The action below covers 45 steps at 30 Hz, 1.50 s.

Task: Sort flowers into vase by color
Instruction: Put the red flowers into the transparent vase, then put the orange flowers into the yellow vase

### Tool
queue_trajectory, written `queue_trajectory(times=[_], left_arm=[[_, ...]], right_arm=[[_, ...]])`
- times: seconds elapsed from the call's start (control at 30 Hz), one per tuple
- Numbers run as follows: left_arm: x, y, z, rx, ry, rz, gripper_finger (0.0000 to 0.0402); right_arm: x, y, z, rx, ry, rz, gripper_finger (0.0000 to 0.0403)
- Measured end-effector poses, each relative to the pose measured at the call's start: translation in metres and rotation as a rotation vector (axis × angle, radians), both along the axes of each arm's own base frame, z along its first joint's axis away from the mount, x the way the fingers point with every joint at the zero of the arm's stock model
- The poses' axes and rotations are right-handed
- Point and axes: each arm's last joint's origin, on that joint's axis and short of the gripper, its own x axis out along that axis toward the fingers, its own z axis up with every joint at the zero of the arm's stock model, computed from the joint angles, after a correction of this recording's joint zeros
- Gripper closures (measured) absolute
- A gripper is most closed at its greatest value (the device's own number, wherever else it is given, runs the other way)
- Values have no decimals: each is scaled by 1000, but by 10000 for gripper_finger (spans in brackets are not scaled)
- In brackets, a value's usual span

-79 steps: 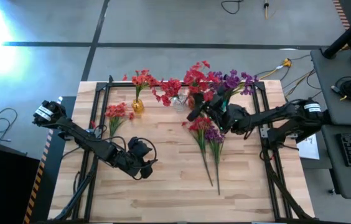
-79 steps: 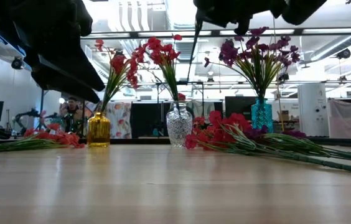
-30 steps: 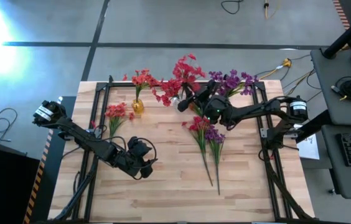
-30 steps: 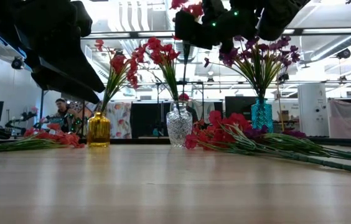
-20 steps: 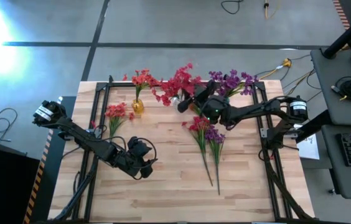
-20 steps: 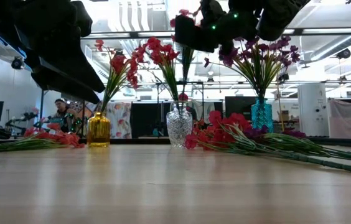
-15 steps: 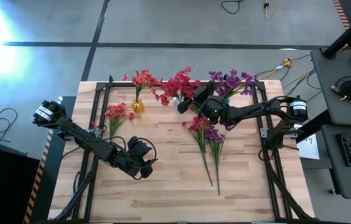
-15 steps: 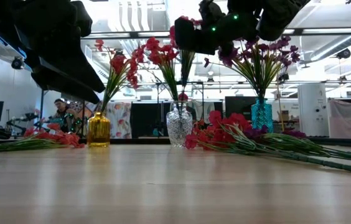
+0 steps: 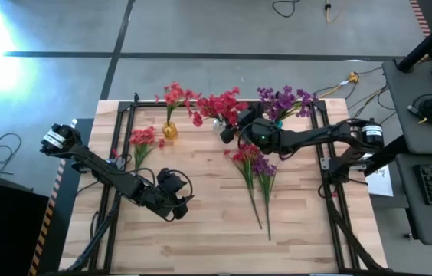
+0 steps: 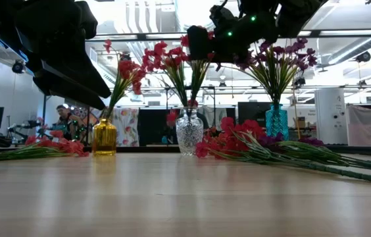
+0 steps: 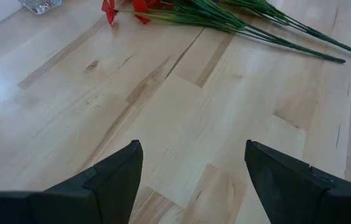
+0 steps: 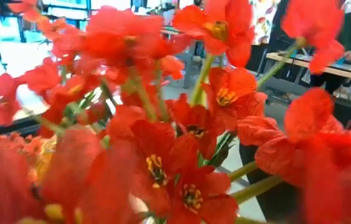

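Note:
Three vases stand at the far edge: a yellow vase (image 9: 169, 132) (image 10: 104, 137) with orange-red flowers, a clear glass vase (image 9: 220, 126) (image 10: 189, 133) with red flowers (image 9: 217, 103) (image 10: 172, 56) (image 12: 182, 130), and a teal vase (image 10: 277, 122) with purple flowers (image 9: 285, 100). My right gripper (image 9: 239, 129) (image 10: 202, 41) hangs open, high beside the red blossoms over the clear vase. My left gripper (image 9: 174, 201) (image 11: 191, 180) stands open over bare wood at the near left. Loose red and purple sprigs (image 9: 253, 165) lie flat mid-table.
More loose orange-red sprigs (image 9: 143, 138) lie flat at the far left, near the yellow vase. A black frame (image 9: 116, 115) runs along the table's sides. Bare wood (image 9: 216, 230) fills the near half. A person shows in the room behind.
The red sprig that my right gripper held high above the clear vase has sunk into that vase; its blossoms now sit level with the other red flowers. My right gripper has come down with it and let it go.

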Motion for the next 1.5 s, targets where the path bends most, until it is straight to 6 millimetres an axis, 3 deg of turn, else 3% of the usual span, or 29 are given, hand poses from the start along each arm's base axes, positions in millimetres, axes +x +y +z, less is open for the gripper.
queue_trajectory(times=[0.37,0.83,1.03,1.27,1.5], left_arm=[[0,0,0,-9,-3,7,133],[-2,-1,-3,-172,17,61,133],[-8,5,-5,-252,89,201,134],[-19,23,2,-238,236,475,148],[-33,39,-3,-255,406,635,169]], right_arm=[[-12,22,16,7,55,59,71],[-32,44,40,5,57,125,58],[-43,55,54,-1,39,159,57],[-53,76,67,-27,13,232,60],[-62,97,77,-59,4,310,60]])
